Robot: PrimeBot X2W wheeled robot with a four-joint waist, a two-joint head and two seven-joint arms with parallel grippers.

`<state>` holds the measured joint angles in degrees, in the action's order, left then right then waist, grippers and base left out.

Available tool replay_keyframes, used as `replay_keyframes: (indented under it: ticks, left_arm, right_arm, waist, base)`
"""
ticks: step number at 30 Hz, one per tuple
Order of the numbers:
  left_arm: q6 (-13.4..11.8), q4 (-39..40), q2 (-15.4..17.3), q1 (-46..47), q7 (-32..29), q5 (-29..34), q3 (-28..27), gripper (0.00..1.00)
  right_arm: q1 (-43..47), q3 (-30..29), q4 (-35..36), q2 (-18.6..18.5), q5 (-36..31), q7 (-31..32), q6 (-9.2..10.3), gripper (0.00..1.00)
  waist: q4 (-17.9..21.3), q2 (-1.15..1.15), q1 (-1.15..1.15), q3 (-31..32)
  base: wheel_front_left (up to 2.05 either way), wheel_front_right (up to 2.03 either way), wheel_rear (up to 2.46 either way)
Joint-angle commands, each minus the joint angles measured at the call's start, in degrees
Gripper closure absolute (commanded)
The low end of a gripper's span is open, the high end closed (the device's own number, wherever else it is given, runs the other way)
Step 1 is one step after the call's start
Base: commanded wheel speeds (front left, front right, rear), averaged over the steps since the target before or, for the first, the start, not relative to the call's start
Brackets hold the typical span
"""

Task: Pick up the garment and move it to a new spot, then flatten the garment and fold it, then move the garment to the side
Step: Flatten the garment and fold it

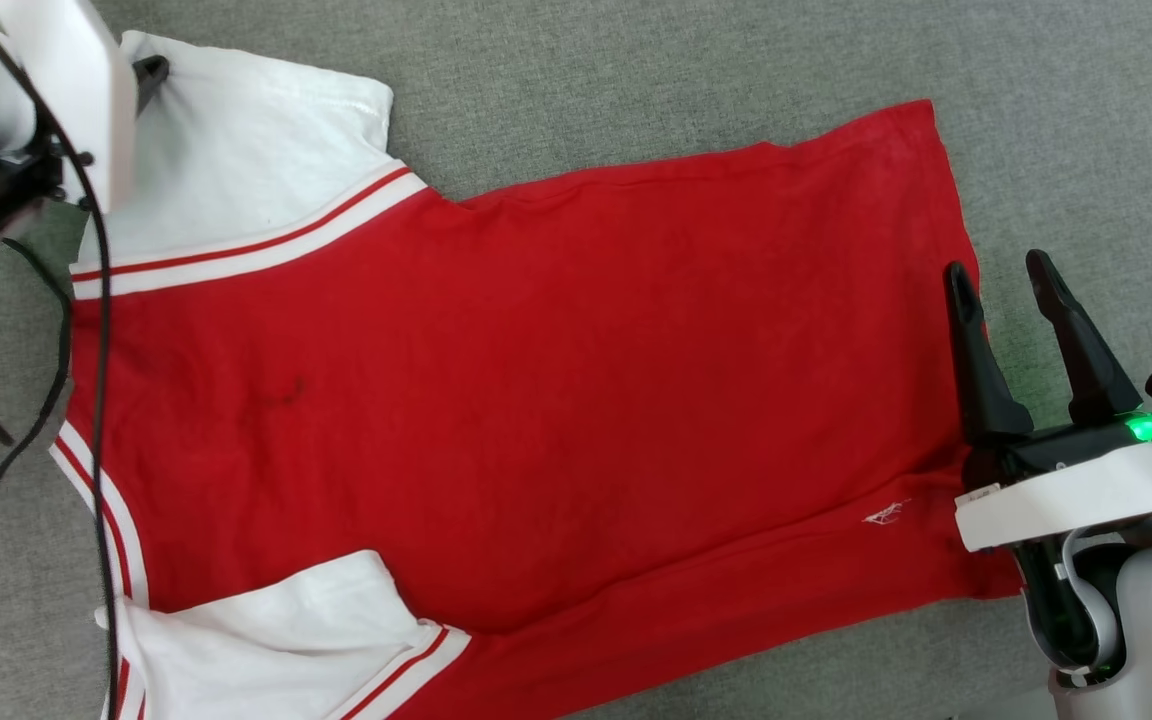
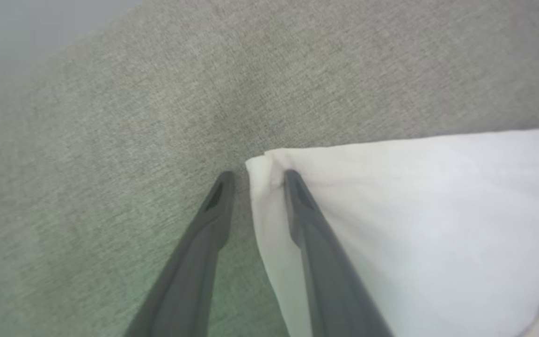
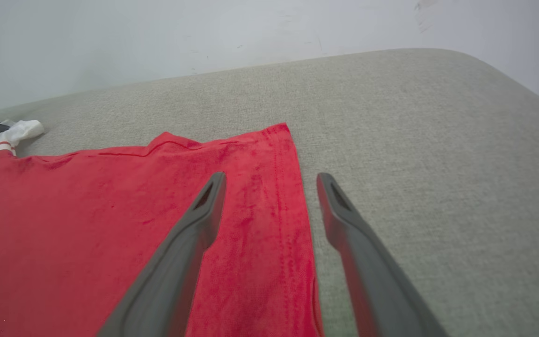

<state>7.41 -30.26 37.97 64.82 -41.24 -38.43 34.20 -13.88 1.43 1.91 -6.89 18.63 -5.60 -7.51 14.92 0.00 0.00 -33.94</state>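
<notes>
Head view: the garment (image 1: 536,380) lies flat across mid-frame on the grey cloth surface (image 1: 656,60) (sleeves at the left). At lower right the right gripper (image 1: 996,265) stands spread at the hem. In the left wrist view the left gripper (image 2: 258,174) is parted, straddling the white sleeve (image 2: 391,210) corner, not pinching it
</notes>
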Motion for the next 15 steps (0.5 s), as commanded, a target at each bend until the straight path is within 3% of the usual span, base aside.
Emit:
replay_keyframes:
  ticks: [1,15]
  left_arm:
    - [0.04,-1.85,-0.98,-2.87,-2.12,-1.33,1.62,1.00]
    - [-0.27,0.56,-2.21,-5.21,11.59,-3.62,-2.41,1.00]
  right_arm:
    - [-0.50,-0.14,-0.10,0.26,-0.21,-0.37,0.05,0.00]
    - [1.36,-1.35,-0.78,-2.38,-1.59,3.72,0.05,0.00]
  waist:
    - [-0.17,0.00,0.00,0.03]
    - [-3.48,0.00,0.00,7.78]
  base:
    - [0.00,0.00,0.00]
    - [0.00,0.00,0.00]
